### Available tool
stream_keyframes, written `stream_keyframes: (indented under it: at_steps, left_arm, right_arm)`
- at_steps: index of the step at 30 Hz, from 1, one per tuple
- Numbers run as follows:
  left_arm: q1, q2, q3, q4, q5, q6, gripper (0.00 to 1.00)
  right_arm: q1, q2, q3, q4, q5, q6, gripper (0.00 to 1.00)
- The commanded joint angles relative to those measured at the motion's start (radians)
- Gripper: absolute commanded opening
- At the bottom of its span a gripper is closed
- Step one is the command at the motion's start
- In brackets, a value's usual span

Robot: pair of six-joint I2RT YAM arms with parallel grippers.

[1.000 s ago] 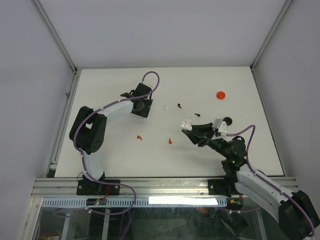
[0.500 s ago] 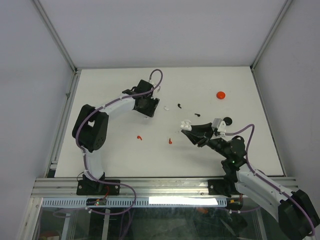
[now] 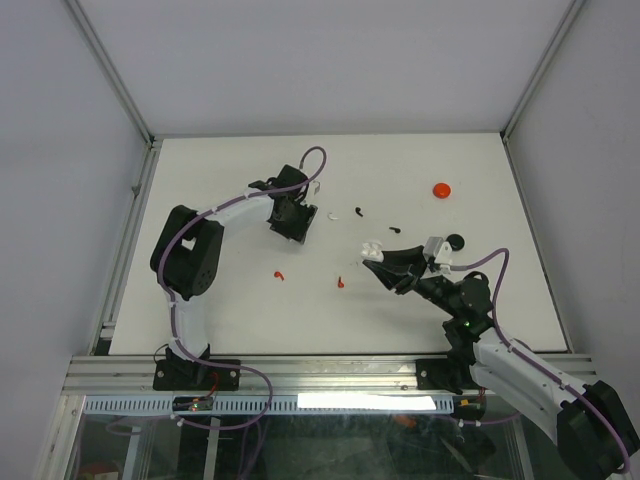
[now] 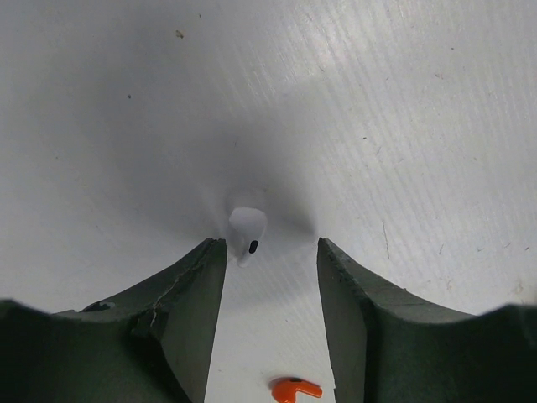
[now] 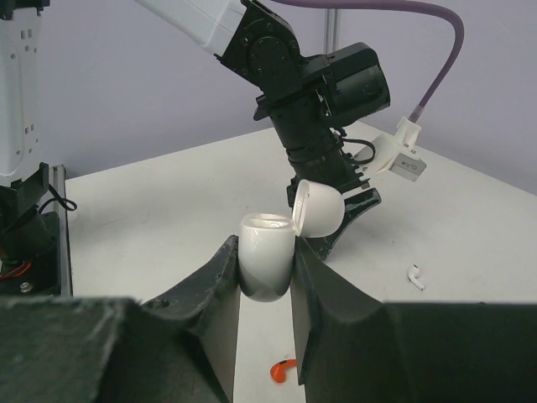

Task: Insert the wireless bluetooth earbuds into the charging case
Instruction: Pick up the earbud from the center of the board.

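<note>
My right gripper [image 3: 379,260] [image 5: 267,250] is shut on a white charging case [image 5: 267,267] and holds it upright above the table, its lid [image 5: 317,207] flipped open. My left gripper [image 3: 303,218] [image 4: 270,252] hangs open just over a white earbud [image 4: 247,228] [image 3: 333,214] [image 5: 414,276], which lies on the table at its fingertips, closer to the left finger and untouched. Two red earbuds [image 3: 279,274] [image 3: 341,282] lie nearer the front. One red earbud [image 4: 295,389] [image 5: 283,369] also shows in both wrist views. Two black earbuds [image 3: 358,211] [image 3: 392,229] lie between the arms.
A red case [image 3: 441,189] sits at the back right of the white table [image 3: 220,180]. A black case [image 3: 455,241] sits beside my right wrist. Metal frame rails [image 3: 130,250] border the table at left and right.
My left gripper has moved to the right, close to the white earbud, and its jaws have narrowed slightly. The right gripper and its case have stayed still.
</note>
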Motion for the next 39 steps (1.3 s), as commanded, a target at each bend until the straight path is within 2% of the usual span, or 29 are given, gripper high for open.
stream_keyframes:
  at_steps: [1, 3, 7, 18, 39]
  left_arm:
    - [-0.015, -0.046, -0.001, -0.013, -0.006, -0.034, 0.48]
    - [-0.016, -0.049, -0.001, -0.013, -0.052, -0.046, 0.48]
    - [-0.016, -0.04, 0.027, -0.017, -0.133, -0.087, 0.4]
    - [-0.016, 0.029, 0.103, -0.028, -0.11, -0.081, 0.36]
    - [-0.034, 0.068, 0.097, -0.043, -0.125, -0.059, 0.25]
  right_arm:
    - [-0.004, 0.0, 0.011, 0.041, 0.006, 0.008, 0.0]
    - [-0.005, 0.0, 0.01, 0.04, 0.006, 0.009, 0.0]
    - [-0.004, 0.001, 0.011, 0.042, 0.005, 0.01, 0.0]
    - [-0.004, -0.008, 0.013, 0.031, 0.006, 0.014, 0.0]
    - [-0.004, 0.001, 0.028, 0.018, -0.005, 0.016, 0.0]
